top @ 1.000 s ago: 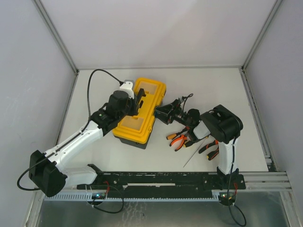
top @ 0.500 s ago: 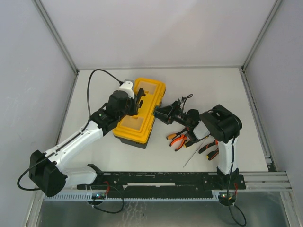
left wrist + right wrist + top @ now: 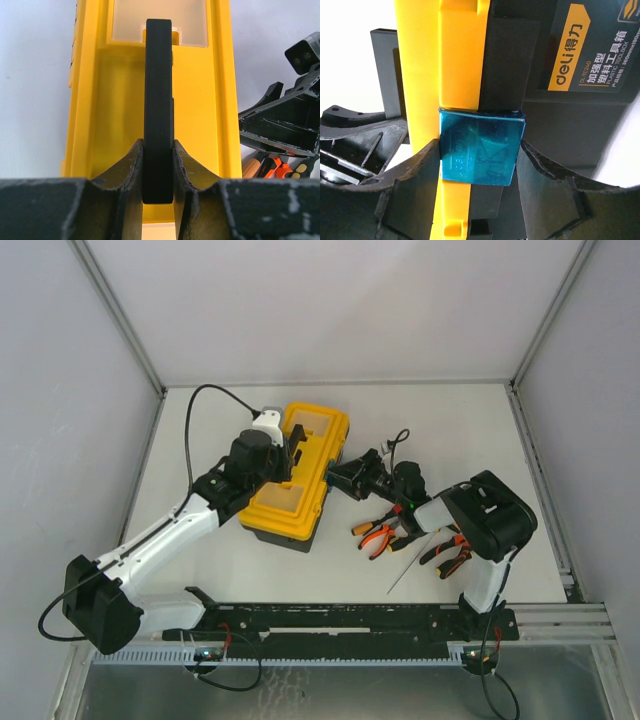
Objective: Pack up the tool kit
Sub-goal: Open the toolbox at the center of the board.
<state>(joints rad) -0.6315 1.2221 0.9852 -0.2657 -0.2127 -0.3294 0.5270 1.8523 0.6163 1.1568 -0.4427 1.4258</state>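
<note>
White tabletop (image 3: pixel 470 430), enclosed by grey walls. The toolbox (image 3: pixel 300 502) lies at centre with its yellow lid closed. Pliers (image 3: pixel 376 533) lie near its right side. Left claw (image 3: pixel 158 150): narrow, clamped on the black handle (image 3: pixel 158 75). Right claw (image 3: pixel 345 478): fingers touching both sides of the teal latch (image 3: pixel 481 147).

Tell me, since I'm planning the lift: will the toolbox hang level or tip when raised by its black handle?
Probably tip: the left tool grips the handle near one end. The toolbox looks rigid plastic, unlikely to flex. With pliers lying outside, it may be light.
</note>
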